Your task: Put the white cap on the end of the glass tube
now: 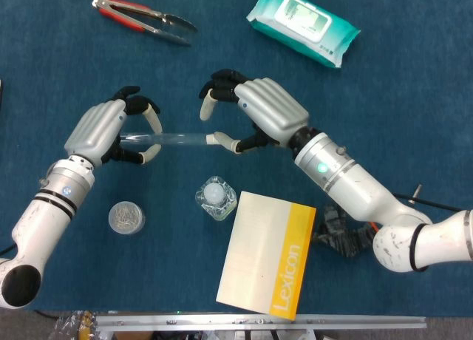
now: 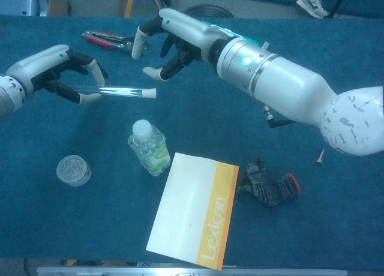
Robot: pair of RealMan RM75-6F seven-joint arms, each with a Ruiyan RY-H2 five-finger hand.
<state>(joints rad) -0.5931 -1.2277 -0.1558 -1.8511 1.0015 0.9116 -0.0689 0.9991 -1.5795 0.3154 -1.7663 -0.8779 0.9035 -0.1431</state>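
My left hand (image 1: 103, 129) (image 2: 45, 63) grips the glass tube (image 1: 174, 138) (image 2: 123, 92) near its left end and holds it about level above the blue table. The white cap (image 2: 150, 93) (image 1: 210, 138) sits on the tube's right end. My right hand (image 1: 266, 114) (image 2: 180, 36) hovers just right of the cap with its fingers spread and nothing in them. In the chest view a clear gap shows between its fingertips (image 2: 151, 72) and the cap. In the head view its thumb tip lies close beside the cap.
Red-handled tongs (image 1: 144, 16) lie at the back left and a pack of wet wipes (image 1: 303, 24) at the back. In front of the hands are a small plastic bottle (image 1: 215, 197), a round jar (image 1: 126, 217), a yellow and white book (image 1: 266, 259) and a dark glove (image 2: 270, 189).
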